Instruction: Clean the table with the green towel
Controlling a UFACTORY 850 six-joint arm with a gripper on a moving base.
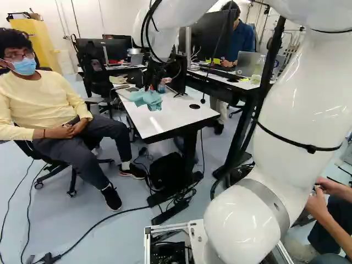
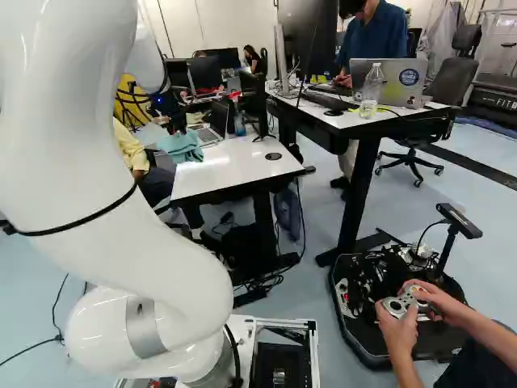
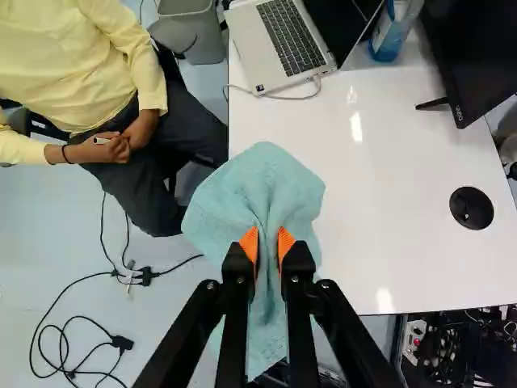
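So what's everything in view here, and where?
Towel: one, blue-green, in the hand, over the table's edge
White table: one, ahead of the arm
Laptop: one, silver, on that table
Bottle: one, blue, beside the laptop
Screen: one, black, beyond the bottle
Far desk: one, white-topped, right of the table
Controller: one, grey, in a person's hands
Cables: several, black, on the floor
Chairs: several, dark, around the room
Arm: one, white, foreground
Hand: one, black, orange pads, closed on the towel
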